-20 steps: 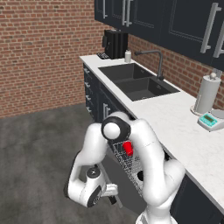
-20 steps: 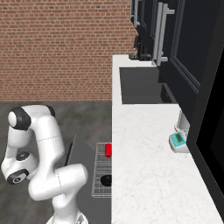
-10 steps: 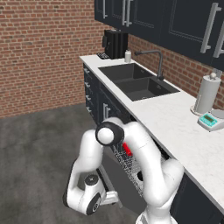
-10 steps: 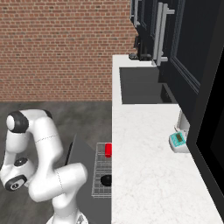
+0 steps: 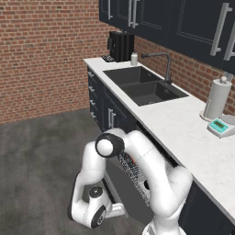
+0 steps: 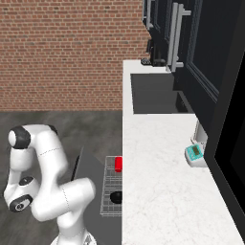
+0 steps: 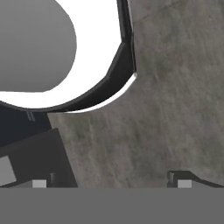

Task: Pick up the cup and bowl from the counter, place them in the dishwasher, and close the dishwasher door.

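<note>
Your left base view sits behind the arm and looks forward and down along the bench (image 5: 183, 133) toward the sink (image 5: 144, 85) and the brick wall, from a middling distance. Your right base view looks almost straight down the same bench (image 6: 162, 182) from the other side, sharing the sink (image 6: 153, 93), the teal scale (image 6: 195, 154) and the open dishwasher rack (image 6: 111, 186). Your hand view hangs close above the grey floor (image 7: 175, 109).
</note>
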You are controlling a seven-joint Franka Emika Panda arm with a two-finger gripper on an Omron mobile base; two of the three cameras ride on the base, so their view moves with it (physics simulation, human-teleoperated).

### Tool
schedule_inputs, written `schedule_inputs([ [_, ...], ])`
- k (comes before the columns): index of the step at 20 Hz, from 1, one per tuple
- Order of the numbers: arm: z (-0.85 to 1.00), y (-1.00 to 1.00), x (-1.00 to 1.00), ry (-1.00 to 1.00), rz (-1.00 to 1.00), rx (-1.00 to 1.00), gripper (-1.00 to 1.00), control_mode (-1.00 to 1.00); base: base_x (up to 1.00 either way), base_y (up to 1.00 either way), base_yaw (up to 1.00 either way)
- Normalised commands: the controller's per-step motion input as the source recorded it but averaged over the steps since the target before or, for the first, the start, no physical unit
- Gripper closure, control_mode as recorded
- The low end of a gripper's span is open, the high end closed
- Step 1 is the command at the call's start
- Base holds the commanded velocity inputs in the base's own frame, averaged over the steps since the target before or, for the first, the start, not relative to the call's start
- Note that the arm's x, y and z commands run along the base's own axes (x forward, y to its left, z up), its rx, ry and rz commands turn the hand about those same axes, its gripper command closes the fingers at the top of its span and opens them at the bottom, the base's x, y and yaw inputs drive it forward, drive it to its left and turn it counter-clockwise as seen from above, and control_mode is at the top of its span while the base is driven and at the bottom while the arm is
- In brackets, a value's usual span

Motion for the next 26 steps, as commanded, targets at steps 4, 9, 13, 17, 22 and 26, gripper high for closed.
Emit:
schedule_inputs([
  [4,-0.21,1.00,0.58,-0.07,0.10,-0.42,-1.00,-1.00,0.00,0.00,0.00],
  [9,-0.28,0.89,0.64,-0.15,0.10,-0.48,-1.00,-1.00,0.00,0.00,0.00],
  [13,-0.29,0.75,0.71,-0.18,0.08,-0.51,-1.00,-1.00,0.00,0.00,0.00],
  [17,-0.28,0.75,0.70,-0.18,0.09,-0.50,-1.00,-1.00,0.00,0.00,0.00],
  [22,-0.13,0.86,0.43,-0.14,0.11,-0.43,-1.00,-1.00,0.00,0.00,0.00],
  [26,0.00,0.82,0.34,-0.21,0.10,-0.42,-1.00,-1.00,0.00,0.00,0.00],
])
